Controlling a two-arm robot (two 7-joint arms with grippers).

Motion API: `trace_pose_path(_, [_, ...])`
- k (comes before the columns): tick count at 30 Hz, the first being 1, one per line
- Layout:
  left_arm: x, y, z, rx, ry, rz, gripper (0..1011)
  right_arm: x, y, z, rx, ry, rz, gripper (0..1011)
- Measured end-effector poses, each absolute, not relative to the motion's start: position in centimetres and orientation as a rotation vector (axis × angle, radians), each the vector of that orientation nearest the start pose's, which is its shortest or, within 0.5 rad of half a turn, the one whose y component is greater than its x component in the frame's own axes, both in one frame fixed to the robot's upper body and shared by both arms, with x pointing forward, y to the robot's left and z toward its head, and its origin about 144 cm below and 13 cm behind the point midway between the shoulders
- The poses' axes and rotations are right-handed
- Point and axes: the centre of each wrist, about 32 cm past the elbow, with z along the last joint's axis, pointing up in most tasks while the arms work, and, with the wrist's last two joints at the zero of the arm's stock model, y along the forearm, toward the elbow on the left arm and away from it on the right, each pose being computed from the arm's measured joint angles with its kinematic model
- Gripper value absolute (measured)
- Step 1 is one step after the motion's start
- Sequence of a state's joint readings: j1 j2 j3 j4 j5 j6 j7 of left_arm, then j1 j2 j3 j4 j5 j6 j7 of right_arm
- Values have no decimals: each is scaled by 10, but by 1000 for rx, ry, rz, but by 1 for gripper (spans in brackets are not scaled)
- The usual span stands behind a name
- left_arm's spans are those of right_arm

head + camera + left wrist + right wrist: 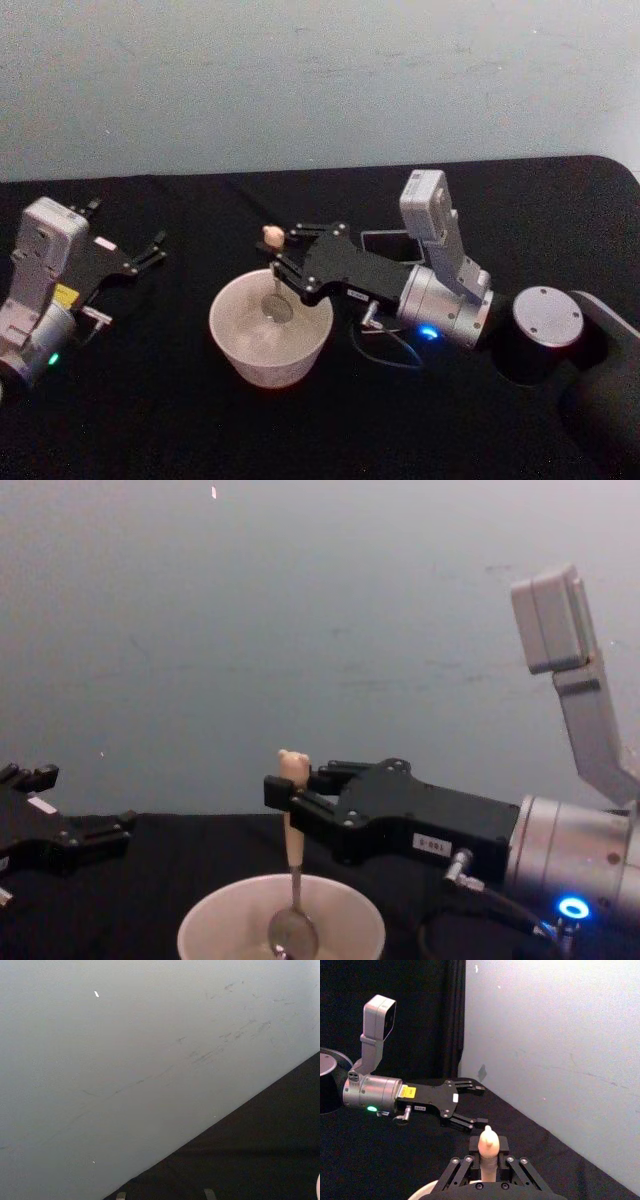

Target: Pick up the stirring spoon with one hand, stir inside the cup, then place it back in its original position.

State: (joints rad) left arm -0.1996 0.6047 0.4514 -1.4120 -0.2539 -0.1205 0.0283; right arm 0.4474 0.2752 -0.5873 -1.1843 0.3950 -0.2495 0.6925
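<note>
The cream-white cup [270,365] stands at the table's middle. The stirring spoon [271,236] stands upright in it, bear head up and shiny bowl down inside the cup [340,920]. My right gripper [285,252] reaches in from the right and is shut on the spoon's beige handle [293,830] just below the bear head [487,1147]. The dark square holder [385,236], the original position, is partly hidden behind my right arm. My left gripper [150,255] is parked at the table's left, open and holding nothing [472,1105].
A black cloth covers the table [150,420], with a pale wall [300,80] behind it. A black cylinder with a grey top [545,335] stands at the right. A thin cable [390,355] loops under my right arm beside the cup.
</note>
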Motion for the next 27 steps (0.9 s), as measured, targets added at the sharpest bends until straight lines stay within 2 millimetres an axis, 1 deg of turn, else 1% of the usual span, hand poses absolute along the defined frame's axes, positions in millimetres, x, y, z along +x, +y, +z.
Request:
trace_pose_path(11, [489,310,1140,304,-285,1248,1001,548,-187,1157,53,-165,-459,210])
trace_pose_path(22, [489,310,1140,304,-285,1248,1001,547,-204,1180,122,-220,-476,210])
trace_pose_path(24, [489,310,1140,304,-285,1248,1001,548,-209,1188,146,-240,-486,210])
trace_pose_path(25, [489,310,1140,304,-285,1248,1001,548,-209,1188,146,-240,-486,210])
trace_pose_path(27, [489,310,1140,304,-285,1248,1001,548,-215,1194,163,-253,-497,210])
